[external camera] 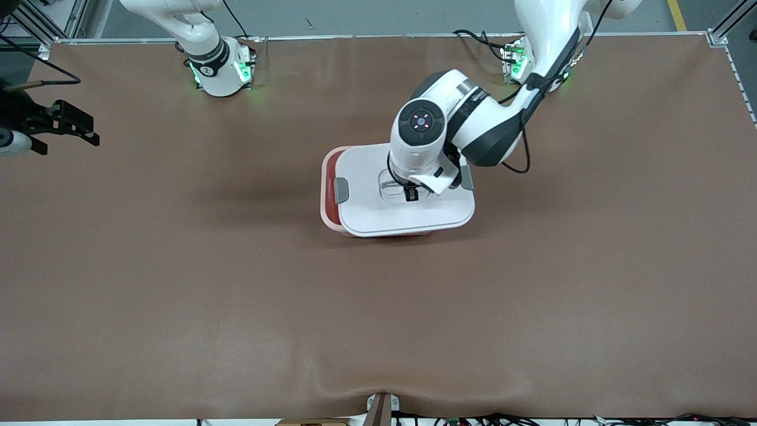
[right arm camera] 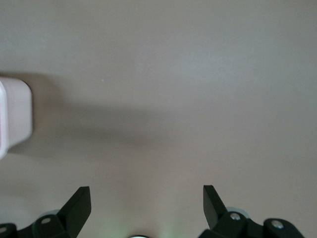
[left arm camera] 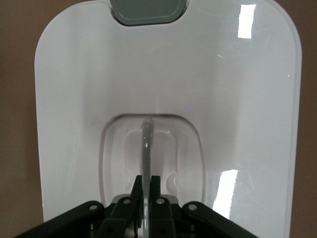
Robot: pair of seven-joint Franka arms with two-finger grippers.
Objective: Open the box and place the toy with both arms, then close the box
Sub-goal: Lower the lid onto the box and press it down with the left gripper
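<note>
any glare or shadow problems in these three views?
Left wrist view: bright window-like glare patches on the white lid, handle readable between the shut left gripper. Front view: even light, soft shadow on the table beside the box. Right wrist view: open right gripper over table, with a broad soft shadow.

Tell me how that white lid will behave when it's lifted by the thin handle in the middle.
The lid looks like stiff moulded plastic, so it should probably keep its shape. It sits skewed on the box, red rim showing, so it likely lifts free. The left tool pinches only a thin central handle; the wide, glossy lid may swing or tilt.
</note>
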